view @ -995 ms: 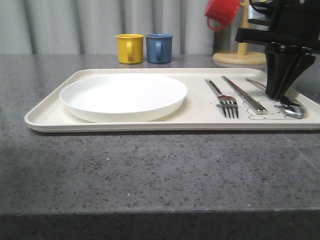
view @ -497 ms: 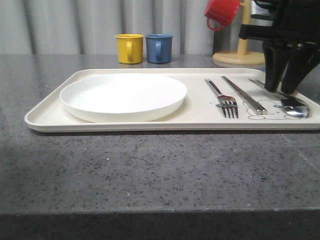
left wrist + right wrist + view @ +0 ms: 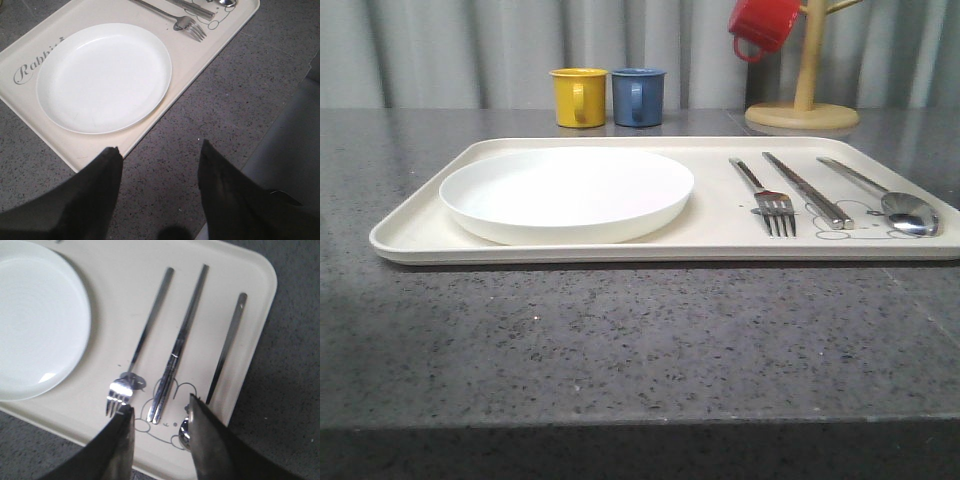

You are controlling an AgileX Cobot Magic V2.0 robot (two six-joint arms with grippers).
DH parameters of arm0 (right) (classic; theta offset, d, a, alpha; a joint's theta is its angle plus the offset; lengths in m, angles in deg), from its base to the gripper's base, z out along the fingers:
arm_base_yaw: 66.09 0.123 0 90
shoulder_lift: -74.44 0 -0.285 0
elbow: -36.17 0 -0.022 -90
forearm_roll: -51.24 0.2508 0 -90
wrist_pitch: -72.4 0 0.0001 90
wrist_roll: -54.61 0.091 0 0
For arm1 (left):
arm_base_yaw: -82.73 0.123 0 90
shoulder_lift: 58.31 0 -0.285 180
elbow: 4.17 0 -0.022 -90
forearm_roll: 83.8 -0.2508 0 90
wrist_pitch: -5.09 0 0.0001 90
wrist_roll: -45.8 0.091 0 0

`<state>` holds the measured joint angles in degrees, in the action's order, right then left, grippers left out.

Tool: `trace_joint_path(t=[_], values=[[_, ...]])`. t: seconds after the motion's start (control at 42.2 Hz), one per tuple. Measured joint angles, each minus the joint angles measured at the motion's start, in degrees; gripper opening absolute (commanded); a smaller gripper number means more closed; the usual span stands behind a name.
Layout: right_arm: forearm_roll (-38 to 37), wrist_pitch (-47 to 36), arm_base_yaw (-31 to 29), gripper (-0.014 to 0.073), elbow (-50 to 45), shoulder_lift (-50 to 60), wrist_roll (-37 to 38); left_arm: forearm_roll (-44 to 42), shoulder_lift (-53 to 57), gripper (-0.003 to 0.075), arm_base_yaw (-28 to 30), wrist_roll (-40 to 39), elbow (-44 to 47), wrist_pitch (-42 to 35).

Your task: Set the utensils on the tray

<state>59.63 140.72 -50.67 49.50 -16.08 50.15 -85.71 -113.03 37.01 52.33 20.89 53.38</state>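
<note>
Cream rounded tray point(image 3: 420, 232) holds a round white plate point(image 3: 566, 192), shiny fork point(image 3: 767, 196), chopsticks point(image 3: 808, 189) and spoon point(image 3: 882, 196). Left gripper point(image 3: 159, 155) and right gripper point(image 3: 159, 414) both gape, empty.

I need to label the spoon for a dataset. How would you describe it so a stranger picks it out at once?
Find the cream tray holding the white plate. To the plate's right lie three silver utensils side by side: fork, chopsticks, then the spoon, nearest the tray's right edge. Unlike its neighbours, it ends in a rounded oval bowl.
</note>
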Motion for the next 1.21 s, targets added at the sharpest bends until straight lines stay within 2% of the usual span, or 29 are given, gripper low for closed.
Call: trace_joint_path(t=[0.261,0.9,1.208], values=[[0.00,0.00,2.75,0.0299,-3.68,12.74,-1.72,0.00,0.00,0.0355,0.00,0.00,0.00,0.00],[0.00,-2.90,2.75,0.0299,-37.06,49.84,-2.78,0.00,0.00,0.0355,0.00,0.00,0.00,0.00],[0.00,-5.12,2.75,0.0274,-43.88,61.37,-2.78,0.00,0.00,0.0355,0.00,0.00,0.00,-1.02]])
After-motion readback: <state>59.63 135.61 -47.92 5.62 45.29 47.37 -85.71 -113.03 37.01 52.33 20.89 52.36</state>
